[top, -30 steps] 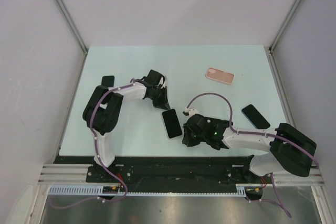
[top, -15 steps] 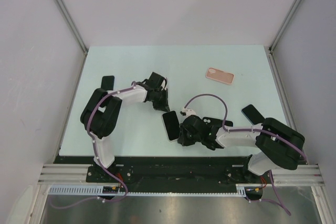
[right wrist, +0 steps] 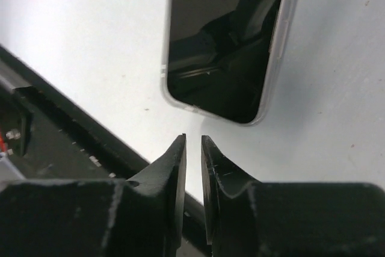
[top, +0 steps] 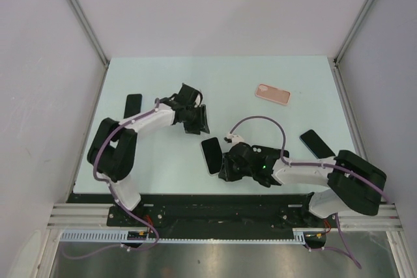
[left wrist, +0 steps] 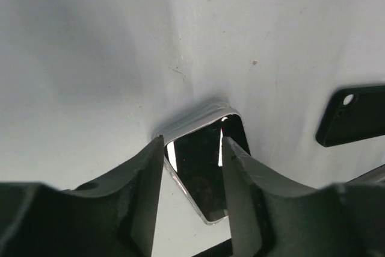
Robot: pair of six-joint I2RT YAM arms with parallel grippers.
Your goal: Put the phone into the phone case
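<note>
Phone (top: 210, 154) flat on table (top: 260, 69), centre-near, between my grippers. Left gripper (left wrist: 191, 145) fingers spread, just beyond far end. Right gripper (right wrist: 193, 142) fingers nearly together (thin gap only) at near end. Risk: off-centre nudge spins phone, skids it away.

readable text: none | brands, numbers, signs: none legible in any view | phone (top: 210, 155) screen: dark, reflections only, no characters | pink case (top: 272, 94): too small to make out any print
</note>
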